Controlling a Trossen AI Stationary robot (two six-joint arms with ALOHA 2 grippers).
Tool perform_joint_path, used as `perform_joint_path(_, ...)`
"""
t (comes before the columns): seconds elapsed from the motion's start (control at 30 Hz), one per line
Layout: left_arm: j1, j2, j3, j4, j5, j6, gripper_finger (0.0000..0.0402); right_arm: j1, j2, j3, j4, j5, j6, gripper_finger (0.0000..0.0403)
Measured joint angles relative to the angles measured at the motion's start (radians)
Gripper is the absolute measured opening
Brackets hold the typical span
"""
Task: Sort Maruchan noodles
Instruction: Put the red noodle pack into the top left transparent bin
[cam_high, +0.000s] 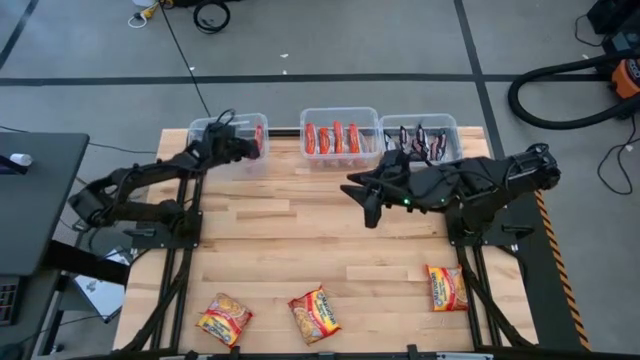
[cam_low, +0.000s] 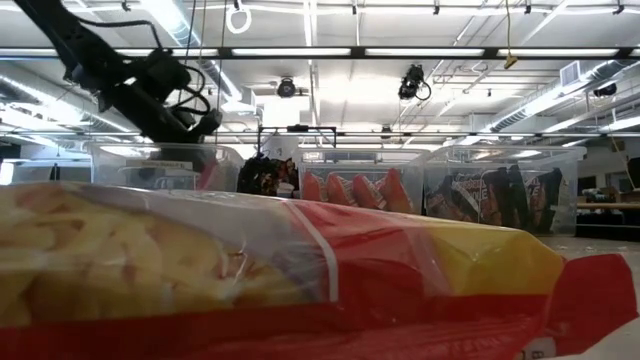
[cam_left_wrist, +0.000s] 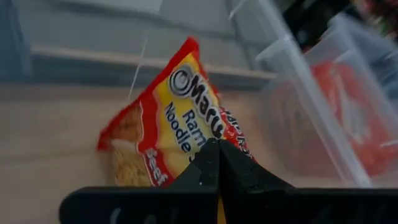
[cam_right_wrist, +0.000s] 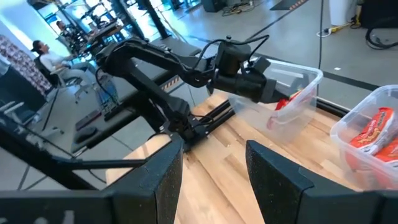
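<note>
My left gripper (cam_high: 250, 148) reaches over the far-left clear bin (cam_high: 215, 130) and is shut on an orange-yellow and red Maruchan packet (cam_left_wrist: 165, 118), which sits inside that bin (cam_right_wrist: 287, 102). My right gripper (cam_high: 368, 207) hovers open and empty over the middle of the table (cam_right_wrist: 214, 168). The middle bin (cam_high: 340, 150) holds red packets standing on edge. The right bin (cam_high: 420, 122) holds dark packets. Three orange-yellow packets lie flat near the table's near edge (cam_high: 225, 318), (cam_high: 314, 313), (cam_high: 447, 287). My left gripper pinches the packet between its two shut fingers (cam_left_wrist: 208, 168) at the packet's end nearest the wrist (cam_left_wrist: 186, 155). The fingers slant down into the bin from the table's left side. The packet reaches forward and down from the fingertips inside the bin, tilted; whether it touches the bin floor, I cannot tell.
The three bins stand in a row along the table's far edge. One near packet (cam_low: 250, 260) lies right before the low camera and fills most of that view. Bare wood (cam_high: 300, 240) lies between the bins and the near packets. People sit in the room beyond (cam_right_wrist: 46, 53).
</note>
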Motion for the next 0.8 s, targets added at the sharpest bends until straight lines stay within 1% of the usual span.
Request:
perform_joint_path(0.13,0.018,0.036,0.088,-0.193,0.027,-0.007,0.0002,-0.028,0.000,0.000,-0.002,0.000,-0.002,0.0181)
perform_joint_path(0.23,0.032,0.075,0.123,-0.227,0.081,-0.028,0.0003,-0.045,0.000,0.000,-0.002,0.000,-0.014,0.0181)
perform_joint_path(0.37,0.046,0.116,0.127,-0.194,0.175,-0.047,0.0003,-0.060,0.000,0.000,-0.002,-0.020,-0.034,0.0181)
perform_joint_path(0.53,0.045,0.089,0.127,-0.081,0.235,-0.049,0.0003,-0.063,0.000,0.000,-0.013,-0.023,-0.037,0.0181)
perform_joint_path(0.6,0.044,0.065,0.128,-0.060,0.249,-0.036,0.0003,-0.063,0.000,0.000,-0.022,-0.023,-0.037,0.0181)
perform_joint_path(0.7,0.044,0.031,0.125,-0.060,0.248,0.025,0.0002,-0.063,0.000,0.000,-0.028,-0.023,-0.037,0.0181)
perform_joint_path(0.8,0.044,0.026,0.107,-0.042,0.248,0.060,0.0002,-0.063,0.000,0.000,-0.028,-0.023,-0.034,0.0181)
